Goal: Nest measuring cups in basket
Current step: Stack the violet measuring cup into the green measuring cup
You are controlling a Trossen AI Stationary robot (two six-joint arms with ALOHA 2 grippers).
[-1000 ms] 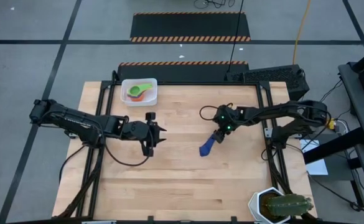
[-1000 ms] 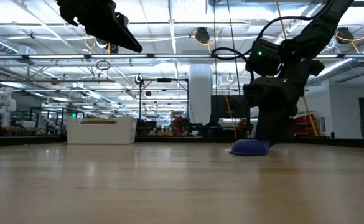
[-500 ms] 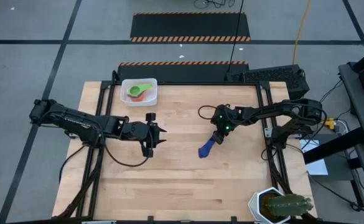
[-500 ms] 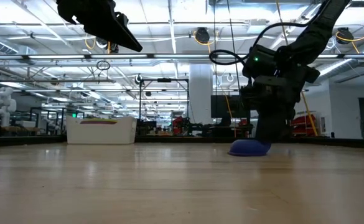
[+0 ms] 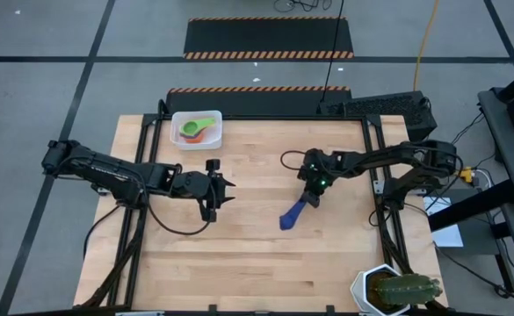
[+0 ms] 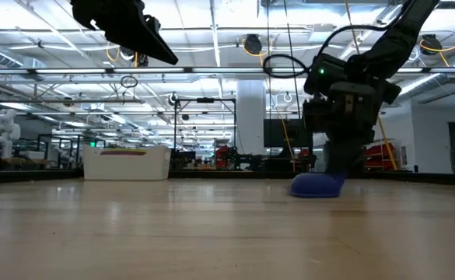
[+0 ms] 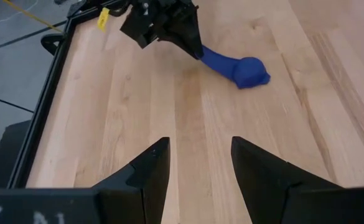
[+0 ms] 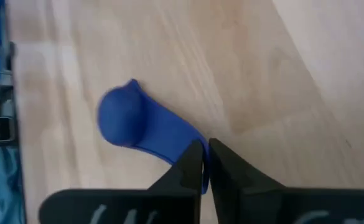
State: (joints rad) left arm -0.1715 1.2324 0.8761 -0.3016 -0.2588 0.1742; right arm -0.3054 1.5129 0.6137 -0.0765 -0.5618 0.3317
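Observation:
A blue measuring cup [image 5: 288, 218] lies bowl-down on the wooden table, right of centre, with its handle running up toward my right gripper [image 5: 307, 201]. That gripper is shut on the handle. The white basket [image 5: 196, 129] stands at the far left of the table and holds a green cup [image 5: 201, 124] and an orange cup [image 5: 191, 137]. My left gripper [image 5: 227, 190] hangs open above the table's middle left, pointing at the blue cup [image 7: 241, 68], with nothing between its fingers. My right gripper pinches the free end of the blue cup's handle [image 8: 180, 144] between its two fingers [image 8: 228, 168]. The fingers slant down from the table's far right side. The rounded bowl [image 8: 122, 119] faces up, and the cup [image 6: 314, 185] rests on the table.
A white pot with a cactus [image 5: 395, 290] stands at the near right corner. Bare wood lies between the blue cup and the basket [image 6: 126, 163]. A black frame runs along the table's edges [image 7: 48, 93].
My right gripper has shut on the blue cup's handle, and its wrist has rolled and tipped while the hand moved a little toward the table's near edge. The cup has shifted a little toward the table's near edge. It has stayed on the table.

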